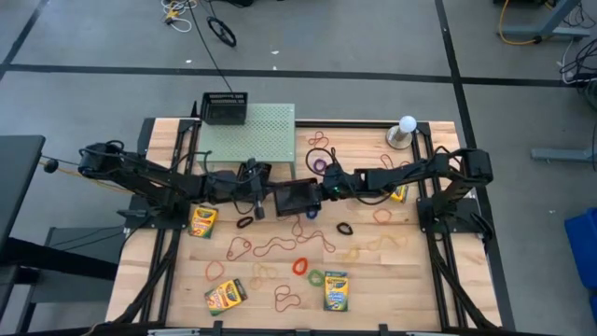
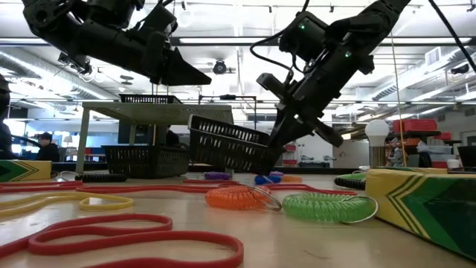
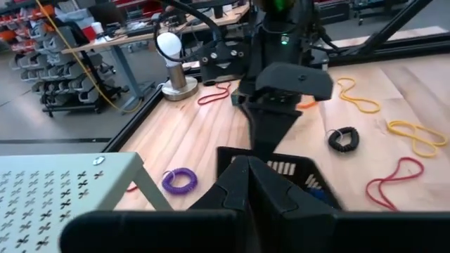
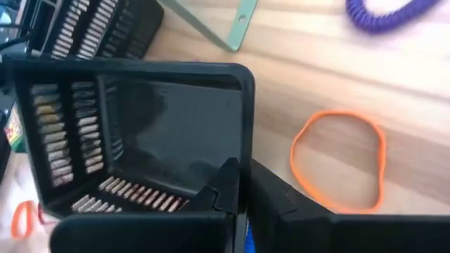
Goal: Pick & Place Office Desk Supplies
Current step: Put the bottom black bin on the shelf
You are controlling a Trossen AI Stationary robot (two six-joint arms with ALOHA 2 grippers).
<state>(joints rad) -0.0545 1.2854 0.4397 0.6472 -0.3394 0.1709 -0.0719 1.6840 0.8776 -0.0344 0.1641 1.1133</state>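
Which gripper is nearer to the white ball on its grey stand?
The right gripper. It grips the black mesh tray at mid-table, on the side facing the white ball. The left gripper is shut, beside the tray's opposite side, farther from the ball.

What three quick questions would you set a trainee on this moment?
1. True or false: the black mesh tray lies flat on the table.
2. What stands at the table's far right corner? A. a mug B. a white ball on a stand C. a stapler
3. Which end effector clamps the tray's wall?

Key
1. False: it is tilted, lifted off the wood.
2. B
3. The right end effector; the left end effector is shut, next to the tray's other side.
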